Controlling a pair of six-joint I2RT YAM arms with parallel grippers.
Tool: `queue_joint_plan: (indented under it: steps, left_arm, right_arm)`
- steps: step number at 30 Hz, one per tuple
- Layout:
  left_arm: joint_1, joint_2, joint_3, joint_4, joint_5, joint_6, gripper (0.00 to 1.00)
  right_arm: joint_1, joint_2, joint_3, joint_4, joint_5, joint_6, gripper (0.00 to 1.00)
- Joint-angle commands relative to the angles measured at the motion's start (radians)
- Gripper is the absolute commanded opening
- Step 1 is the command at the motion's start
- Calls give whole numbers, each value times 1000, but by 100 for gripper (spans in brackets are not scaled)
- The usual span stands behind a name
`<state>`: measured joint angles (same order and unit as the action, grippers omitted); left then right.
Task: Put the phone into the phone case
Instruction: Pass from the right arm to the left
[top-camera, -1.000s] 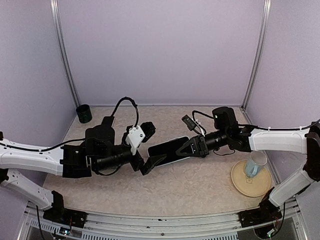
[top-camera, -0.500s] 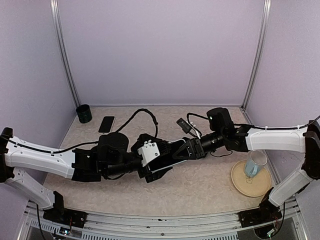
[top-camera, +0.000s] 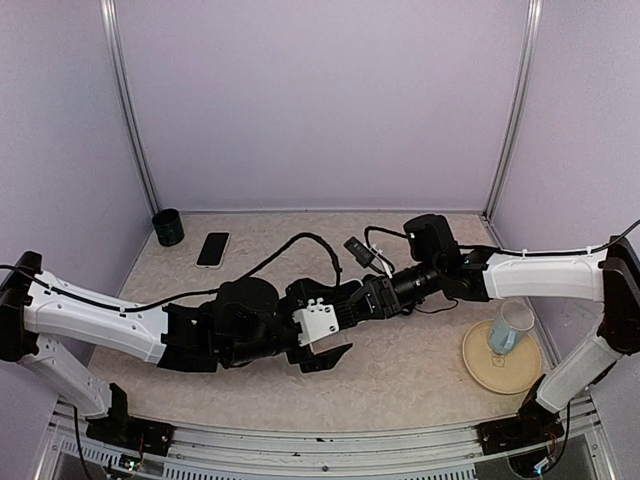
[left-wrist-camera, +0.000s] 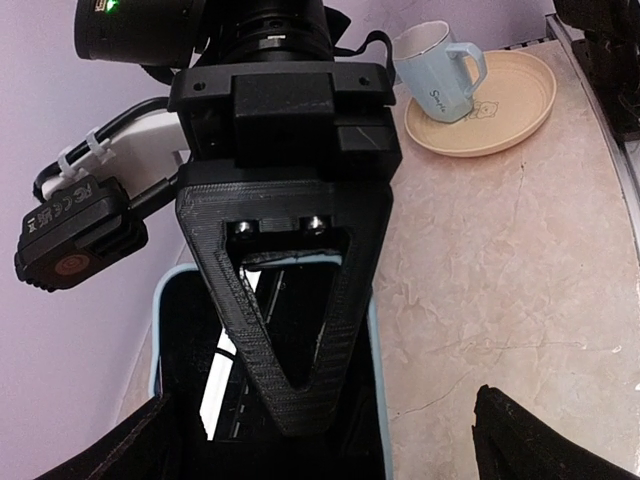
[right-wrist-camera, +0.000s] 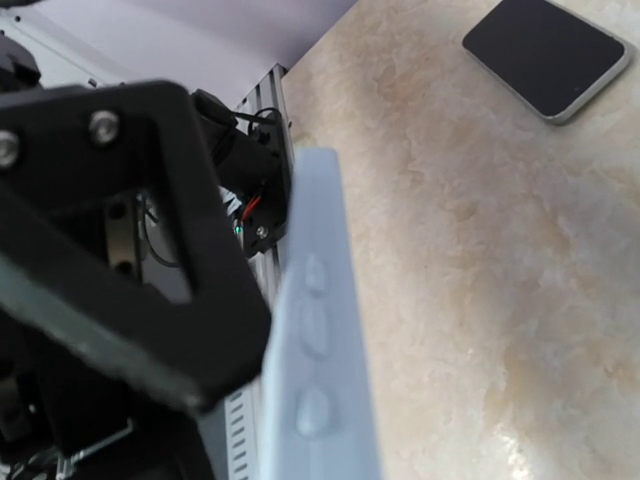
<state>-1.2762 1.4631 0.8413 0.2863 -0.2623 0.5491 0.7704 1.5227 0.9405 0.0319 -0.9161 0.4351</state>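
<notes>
A black phone lies flat on the table at the back left; the right wrist view shows the phone at its top right. My right gripper is shut on the light blue phone case, held edge-up above the table's middle, with one black finger against its face. In the left wrist view the phone case runs toward the camera with the right gripper's triangular finger lying over its dark inside. My left gripper is open, and its fingertips stand on either side of the case's near end.
A pale blue mug stands on a beige plate at the right. A dark green cup sits in the back left corner. Black cables loop over the table behind the grippers.
My left arm has swung right and forward, uncovering the phone, and its open fingers now flank the case's end. The right arm has shifted the case slightly left.
</notes>
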Motion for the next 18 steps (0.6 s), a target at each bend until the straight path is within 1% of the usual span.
queue_joint_plan:
  steps: [1, 10, 18]
  left_arm:
    - [-5, 21, 36, 6, -56, 20, 99]
    - [-5, -2, 13, 62, -94, 36, 99]
    - [-5, 3, 8, 54, -100, 37, 99]
  right_arm:
    - [19, -1, 44, 24, -20, -10, 0]
    - [24, 6, 43, 27, -19, -11, 0]
    - [24, 16, 40, 38, -26, -9, 0]
